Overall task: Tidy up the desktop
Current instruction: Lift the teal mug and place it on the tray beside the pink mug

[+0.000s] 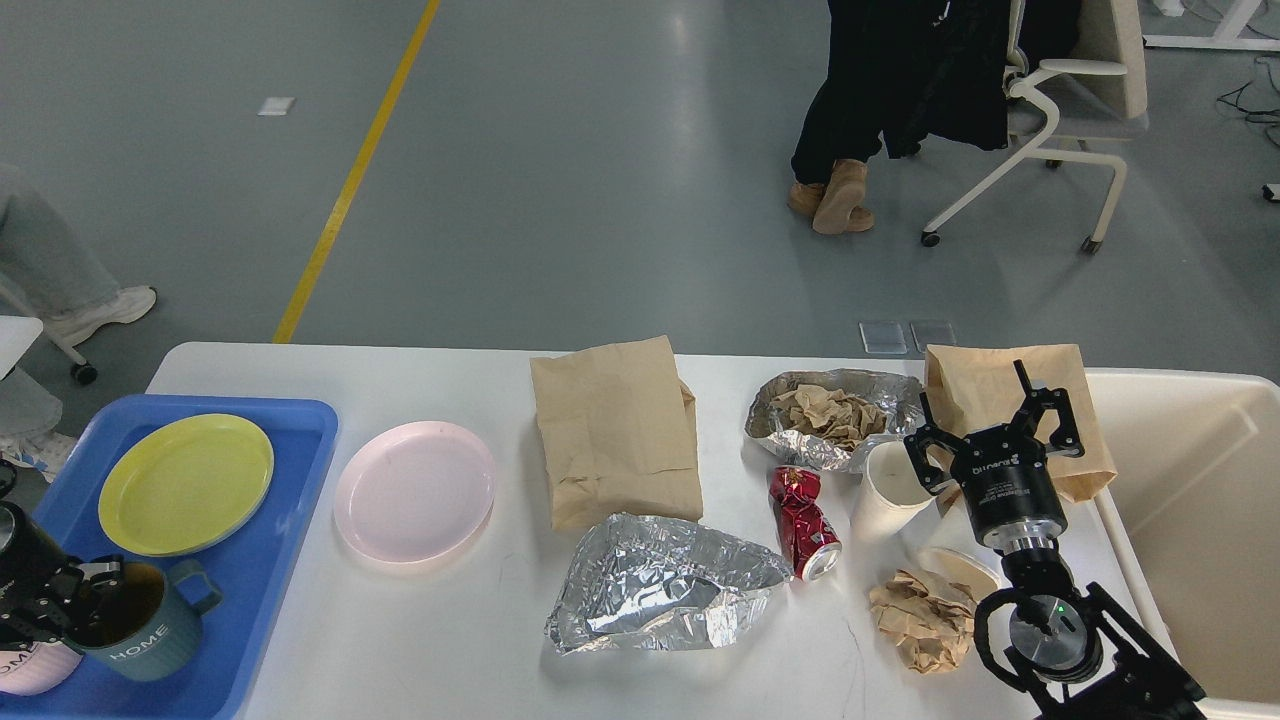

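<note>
The white desktop (450, 640) carries litter and dishes. At the far left my left gripper (72, 602) is shut on the rim of a teal mug (135, 625), which sits low over the blue tray (255, 560) beside a pink mug (25, 672). At the right my right gripper (995, 420) stands open with fingers spread, hovering just right of a white paper cup (888, 485) and in front of a brown paper bag (985, 385). It holds nothing.
A yellow plate (185, 483) lies in the tray, with a pink plate (415, 490) beside the tray. Mid-table lie a flat brown bag (615, 430), crumpled foil (660, 585), a crushed red can (805, 510), foil holding crumpled paper (835, 415) and a paper wad (925, 615). A cream bin (1190, 540) stands at the right.
</note>
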{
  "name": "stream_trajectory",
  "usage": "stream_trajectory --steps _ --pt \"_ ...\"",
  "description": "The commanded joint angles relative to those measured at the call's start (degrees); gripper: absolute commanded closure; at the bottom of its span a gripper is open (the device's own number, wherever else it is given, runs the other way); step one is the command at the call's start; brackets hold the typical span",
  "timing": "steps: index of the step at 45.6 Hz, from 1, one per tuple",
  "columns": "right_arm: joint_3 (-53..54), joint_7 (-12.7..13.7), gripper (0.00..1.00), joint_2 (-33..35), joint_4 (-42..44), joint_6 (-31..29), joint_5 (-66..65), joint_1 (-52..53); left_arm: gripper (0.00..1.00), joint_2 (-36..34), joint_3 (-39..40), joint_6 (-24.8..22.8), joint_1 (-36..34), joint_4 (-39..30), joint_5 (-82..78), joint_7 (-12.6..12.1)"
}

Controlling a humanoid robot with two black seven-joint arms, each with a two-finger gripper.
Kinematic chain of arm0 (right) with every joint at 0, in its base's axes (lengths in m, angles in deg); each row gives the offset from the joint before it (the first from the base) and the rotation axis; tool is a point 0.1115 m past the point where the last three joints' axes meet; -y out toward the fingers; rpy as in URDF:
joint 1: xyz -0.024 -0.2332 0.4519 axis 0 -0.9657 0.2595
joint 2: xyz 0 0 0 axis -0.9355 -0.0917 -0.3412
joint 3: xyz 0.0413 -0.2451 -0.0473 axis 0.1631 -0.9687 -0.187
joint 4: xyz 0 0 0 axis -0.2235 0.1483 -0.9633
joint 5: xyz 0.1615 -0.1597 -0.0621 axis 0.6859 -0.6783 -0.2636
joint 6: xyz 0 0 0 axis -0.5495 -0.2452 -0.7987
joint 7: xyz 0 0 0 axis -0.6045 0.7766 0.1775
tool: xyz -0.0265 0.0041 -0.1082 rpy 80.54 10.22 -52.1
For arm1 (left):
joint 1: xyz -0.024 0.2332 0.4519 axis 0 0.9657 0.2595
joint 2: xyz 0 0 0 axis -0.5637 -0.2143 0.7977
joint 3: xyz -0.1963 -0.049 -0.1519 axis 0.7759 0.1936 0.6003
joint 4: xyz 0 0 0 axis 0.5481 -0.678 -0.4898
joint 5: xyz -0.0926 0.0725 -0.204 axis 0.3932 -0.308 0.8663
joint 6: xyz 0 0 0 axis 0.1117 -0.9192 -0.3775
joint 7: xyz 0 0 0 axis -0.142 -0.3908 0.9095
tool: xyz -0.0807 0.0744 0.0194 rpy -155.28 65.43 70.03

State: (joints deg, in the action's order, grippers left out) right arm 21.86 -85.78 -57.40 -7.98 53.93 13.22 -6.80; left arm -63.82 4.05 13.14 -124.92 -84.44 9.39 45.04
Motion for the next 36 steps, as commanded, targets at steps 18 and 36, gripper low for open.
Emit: stream_trajectory --steps 18,36 --pt "0.0 0.0 0.00 0.0 0.0 0.0 0.0 0.0 0.89 0.7 1.0 0.8 1.5 0.1 0.6 0.2" --pt "0.0 0.0 0.00 0.0 0.0 0.0 0.0 0.0 0.09 1.5 0.1 4.6 2.5 -0.3 2.0 0.5"
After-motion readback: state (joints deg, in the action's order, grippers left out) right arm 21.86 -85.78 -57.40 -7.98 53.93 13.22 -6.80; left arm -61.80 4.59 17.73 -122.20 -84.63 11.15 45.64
